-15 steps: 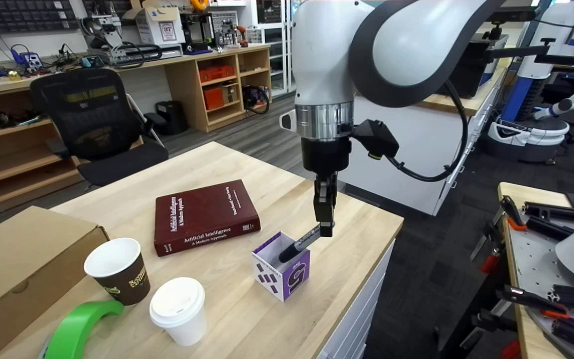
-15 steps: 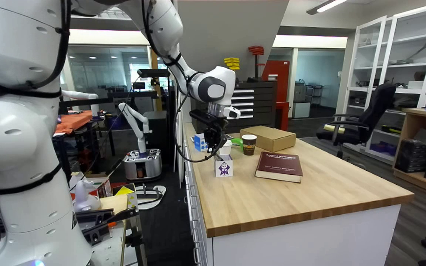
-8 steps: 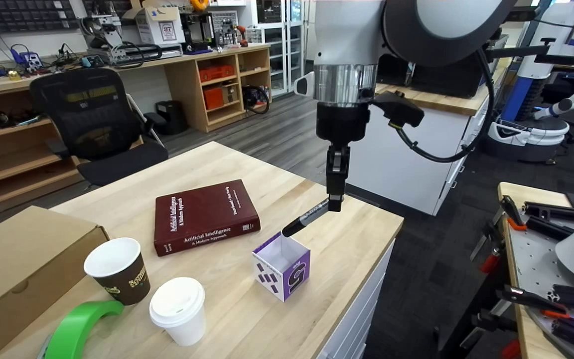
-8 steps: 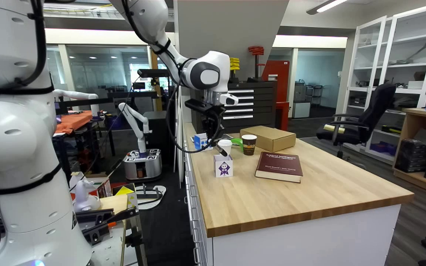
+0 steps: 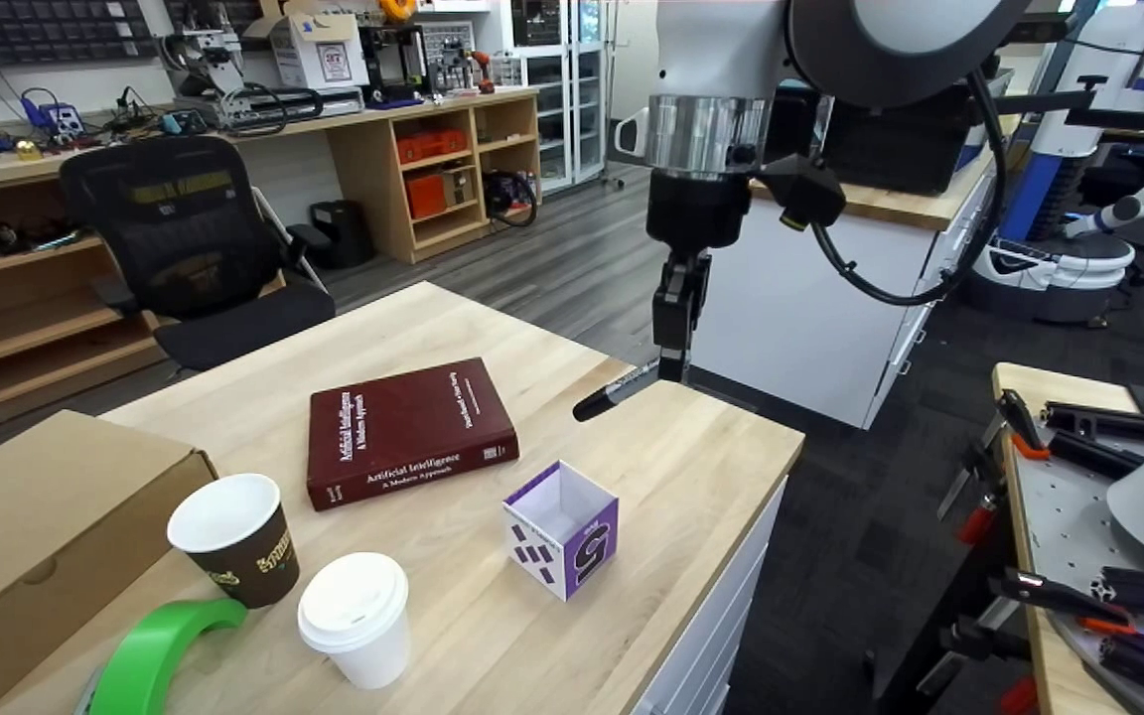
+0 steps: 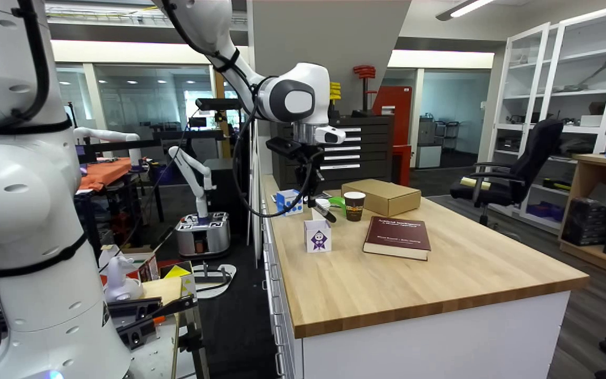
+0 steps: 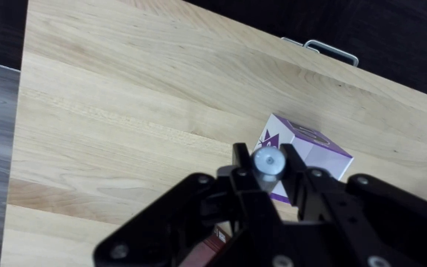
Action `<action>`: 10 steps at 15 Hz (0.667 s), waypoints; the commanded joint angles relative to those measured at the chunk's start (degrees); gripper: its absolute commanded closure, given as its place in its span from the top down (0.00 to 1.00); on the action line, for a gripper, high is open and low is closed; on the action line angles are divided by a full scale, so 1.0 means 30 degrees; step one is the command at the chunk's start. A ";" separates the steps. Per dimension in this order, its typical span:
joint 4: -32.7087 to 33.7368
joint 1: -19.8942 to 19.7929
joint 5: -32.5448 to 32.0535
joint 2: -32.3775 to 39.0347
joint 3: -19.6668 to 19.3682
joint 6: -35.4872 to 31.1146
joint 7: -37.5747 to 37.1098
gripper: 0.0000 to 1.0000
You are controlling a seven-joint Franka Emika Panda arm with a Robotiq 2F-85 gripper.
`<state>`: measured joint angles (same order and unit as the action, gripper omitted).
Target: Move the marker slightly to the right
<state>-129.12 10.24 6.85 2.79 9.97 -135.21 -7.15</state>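
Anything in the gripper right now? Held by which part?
Yes, the marker: the fingers pinch it near the end opposite its black cap.

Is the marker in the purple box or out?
Out. The gripper holds the marker, and in an exterior view table shows between its tip and the purple box.

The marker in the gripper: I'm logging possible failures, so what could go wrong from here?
Held near one end and tilted, the marker might pivot in the gripper if its lower, dark end touches the table first. Lowered too close, it could knock the open purple-and-white box. Released up here, above the table, it would probably drop and might roll.
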 commanded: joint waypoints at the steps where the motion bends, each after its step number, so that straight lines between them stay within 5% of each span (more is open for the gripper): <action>1: -0.0246 -0.0210 -0.0684 0.0265 -0.0372 -0.1061 -0.1465 0.06; 10: 0.0956 -0.0347 -0.1859 0.3407 -0.1679 -0.2935 -0.3981 0.06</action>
<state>-128.01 9.21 2.63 9.99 5.80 -141.87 -15.78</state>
